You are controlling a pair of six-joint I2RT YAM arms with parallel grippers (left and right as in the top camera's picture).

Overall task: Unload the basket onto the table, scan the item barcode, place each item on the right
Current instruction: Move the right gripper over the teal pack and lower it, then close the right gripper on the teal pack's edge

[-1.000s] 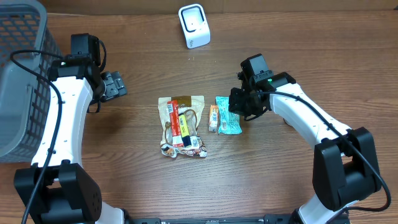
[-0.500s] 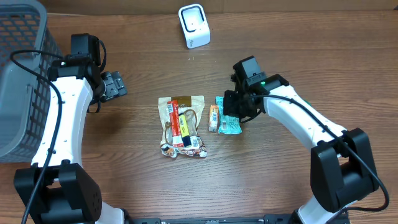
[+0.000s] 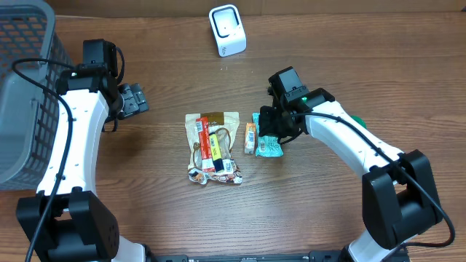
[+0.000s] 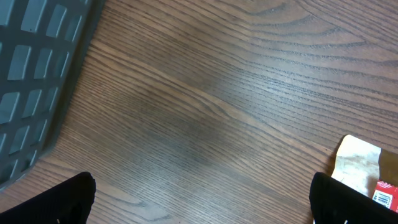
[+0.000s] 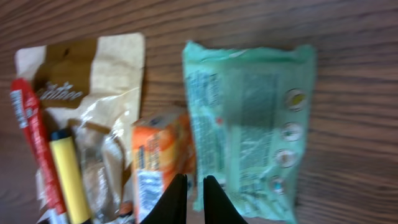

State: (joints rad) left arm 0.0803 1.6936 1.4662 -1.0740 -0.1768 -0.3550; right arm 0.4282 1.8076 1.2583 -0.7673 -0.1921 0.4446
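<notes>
A teal packet (image 5: 249,124) and a small orange packet (image 5: 158,158) lie side by side on the wood, right of a brown pouch (image 5: 81,93) with a red stick and a yellow stick on it. My right gripper (image 5: 194,190) hovers low over the seam between the orange and teal packets, its fingertips a thin slit apart with nothing between them. From overhead, the right gripper (image 3: 275,127) covers part of the teal packet (image 3: 269,145). The white scanner (image 3: 227,30) stands at the table's far edge. My left gripper (image 3: 131,100) hangs open over bare wood.
A grey mesh basket (image 3: 22,94) fills the left end of the table, and its wall (image 4: 31,62) shows in the left wrist view. A corner of the brown pouch (image 4: 357,162) is at that view's right edge.
My right arm has shifted a little to the left, over the packets, and its fingertips have parted slightly. The left arm has not moved.
</notes>
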